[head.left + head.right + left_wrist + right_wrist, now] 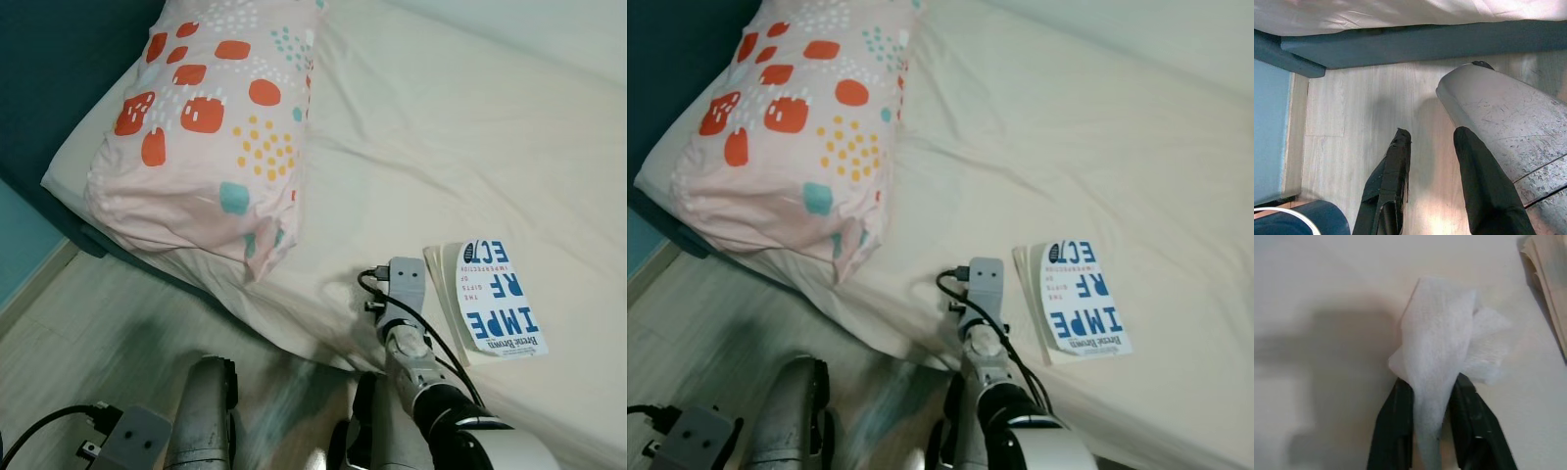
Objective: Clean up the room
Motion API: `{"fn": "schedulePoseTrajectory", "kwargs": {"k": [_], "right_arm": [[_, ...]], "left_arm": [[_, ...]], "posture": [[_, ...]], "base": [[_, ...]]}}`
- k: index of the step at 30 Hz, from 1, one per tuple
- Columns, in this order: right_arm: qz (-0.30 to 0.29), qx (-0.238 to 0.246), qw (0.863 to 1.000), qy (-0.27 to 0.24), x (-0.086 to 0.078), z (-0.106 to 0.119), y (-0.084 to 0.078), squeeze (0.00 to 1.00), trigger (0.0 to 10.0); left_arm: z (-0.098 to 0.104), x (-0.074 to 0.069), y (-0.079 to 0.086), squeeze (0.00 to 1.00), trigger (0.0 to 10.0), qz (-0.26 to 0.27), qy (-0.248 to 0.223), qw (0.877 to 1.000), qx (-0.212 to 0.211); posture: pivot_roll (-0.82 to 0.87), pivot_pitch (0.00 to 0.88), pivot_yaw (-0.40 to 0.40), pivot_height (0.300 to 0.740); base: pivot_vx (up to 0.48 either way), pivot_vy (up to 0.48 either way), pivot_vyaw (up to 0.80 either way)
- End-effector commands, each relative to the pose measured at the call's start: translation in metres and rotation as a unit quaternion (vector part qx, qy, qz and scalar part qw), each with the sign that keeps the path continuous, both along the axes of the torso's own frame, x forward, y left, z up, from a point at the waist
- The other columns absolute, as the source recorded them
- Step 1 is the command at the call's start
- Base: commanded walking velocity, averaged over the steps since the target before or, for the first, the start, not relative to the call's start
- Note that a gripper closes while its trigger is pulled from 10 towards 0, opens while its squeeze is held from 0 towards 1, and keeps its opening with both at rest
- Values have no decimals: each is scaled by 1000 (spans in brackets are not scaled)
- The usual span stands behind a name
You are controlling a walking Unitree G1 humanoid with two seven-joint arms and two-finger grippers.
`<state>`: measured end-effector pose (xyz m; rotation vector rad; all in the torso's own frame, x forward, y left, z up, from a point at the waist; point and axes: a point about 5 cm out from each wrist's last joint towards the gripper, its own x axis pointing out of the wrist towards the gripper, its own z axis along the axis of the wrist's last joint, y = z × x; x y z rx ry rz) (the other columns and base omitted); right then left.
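The right gripper (1432, 428) has its jaws open around a crumpled white tissue (1442, 352) over the bed (470, 127), just beside the book (498, 297). The tissue's long axis seems to run along the fingers, fanning outward. The left gripper (1432, 196) hangs by the floor (1352, 122), jaws apart.

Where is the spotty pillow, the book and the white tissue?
pillow (211, 127), left eye view, middle of its patterned top.
book (498, 299), left eye view, centre of its white cover.
tissue (1442, 347), right wrist view, crumpled middle above the right gripper (1432, 406).
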<state>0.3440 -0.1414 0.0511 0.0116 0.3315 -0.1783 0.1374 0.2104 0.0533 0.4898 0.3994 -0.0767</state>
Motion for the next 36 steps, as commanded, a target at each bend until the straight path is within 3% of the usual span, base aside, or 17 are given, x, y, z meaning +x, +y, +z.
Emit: {"fn": "schedulePoseTrajectory", "kwargs": {"k": [1, 5, 18, 20, 24, 26, 27, 28, 29, 31, 34, 36], "right_arm": [[-15, 1, 999, 46, -14, -20, -5, 0, 0], [-24, 8, 999, 43, -14, -20, -8, 0, 0], [-41, 31, 998, 27, -12, -16, -17, 0, 0], [-51, 42, 998, 14, -14, -17, -23, 0, 0], [-56, 48, 997, 3, -15, -17, -27, 0, 0], [-56, 57, 997, -19, -17, -16, -32, 0, 0], [-56, 57, 997, -19, -17, -16, -32, 0, 0], [-34, 65, 996, -53, -22, -15, -30, 0, 0], [-28, 71, 995, -64, -25, -16, -30, 0, 0], [-28, 71, 995, -64, -25, -16, -30, 0, 0], [-10, 91, 992, -89, -39, -23, -27, 0, 0], [4, 94, 991, -99, -44, -24, -23, 0, 0]], "left_arm": [[-4, -7, 1, 0, 10000, 5, 19, 1000, -2], [-4, -6, 2, 0, 10000, 8, 17, 1000, 0], [-7, 18, -4, 0, 10000, -6, 0, 1000, -6], [-12, 30, -13, 0, 10000, -17, -3, 1000, -21], [-16, 37, -19, 0, 10000, -21, -3, 999, -33], [-21, 51, -29, 0, 10000, -21, -8, 998, -55], [-21, 51, -29, 0, 10000, -21, -8, 998, -55], [-24, 72, -41, 0, 10000, -22, -18, 997, -73], [-25, 80, -45, 0, 10000, -23, -23, 996, -79], [-25, 80, -45, 0, 10000, -23, -23, 996, -79], [-25, 97, -60, 0, 10000, -23, -32, 994, -100], [-25, 101, -65, 0, 10000, -23, -33, 994, -106]], "posture": [[376, 315, -28, 607], [379, 303, -31, 607], [346, 241, -23, 607], [288, 211, -9, 607], [239, 185, -8, 607], [189, 161, -9, 607], [189, 161, -9, 607], [99, 129, -8, 607], [80, 115, -3, 607], [80, 115, -3, 607], [32, 82, 23, 607], [20, 72, 33, 607]], "base": [[0, 0, 0], [0, 0, 0], [0, 0, 0], [0, 0, 0], [0, 0, 0], [0, 0, 0], [0, 0, 0], [0, 0, 0], [0, 0, 0], [0, 0, 0], [0, 0, 0], [0, 0, 0]]}}
